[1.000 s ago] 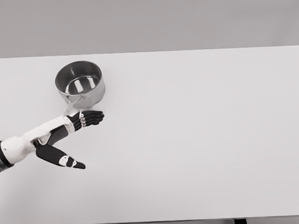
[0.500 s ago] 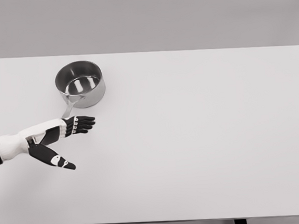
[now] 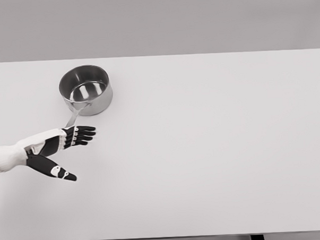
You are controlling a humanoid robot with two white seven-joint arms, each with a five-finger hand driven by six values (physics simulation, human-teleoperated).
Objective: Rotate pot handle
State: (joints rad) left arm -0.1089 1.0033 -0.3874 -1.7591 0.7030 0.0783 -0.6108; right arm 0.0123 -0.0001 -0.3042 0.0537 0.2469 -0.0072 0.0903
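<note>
One hand in view, the left hand (image 3: 65, 141), and it's wide open, fingers (image 3: 85, 133) straight, thumb (image 3: 58, 171) splayed low, gripping nothing. Steel pot (image 3: 86, 89) sits on the white table (image 3: 214, 149) just above it, its handle (image 3: 73, 118) pointing down left to the knuckles.

No readable text, label, brand, number or sign appears anywhere: the pot (image 3: 86, 90), the hand (image 3: 70, 139) and the worktop (image 3: 214, 149) are all unmarked.
</note>
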